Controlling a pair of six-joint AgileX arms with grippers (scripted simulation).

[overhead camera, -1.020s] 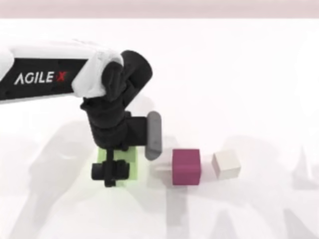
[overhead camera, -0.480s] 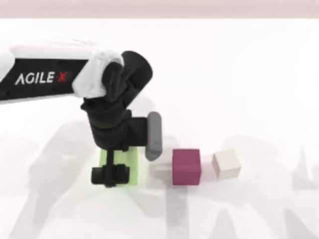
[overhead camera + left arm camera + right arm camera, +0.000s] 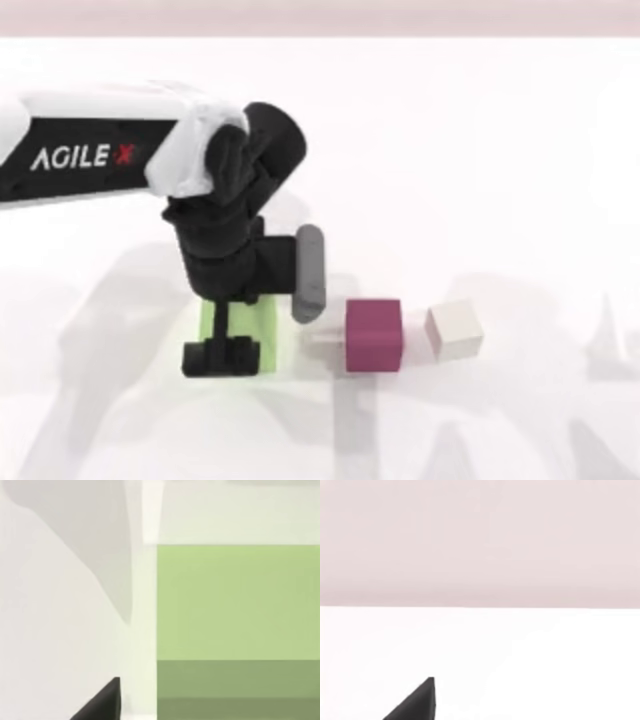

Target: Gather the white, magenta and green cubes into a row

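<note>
Three cubes lie along one line near the table's front. The green cube is at the left, the magenta cube in the middle and the small white cube at the right. My left gripper hangs straight over the green cube and is open. In the left wrist view one dark fingertip stands off the green cube's side, with bare table between them. A gap separates the green cube from the magenta one. My right arm is outside the top view; its wrist view shows only one fingertip.
The left arm's black wrist and grey side housing hang just behind the gap between the green and magenta cubes. The white table stretches back to a pale pink wall.
The left gripper has drifted slightly toward the table's front over the green cube. The three cubes have stayed where they were.
</note>
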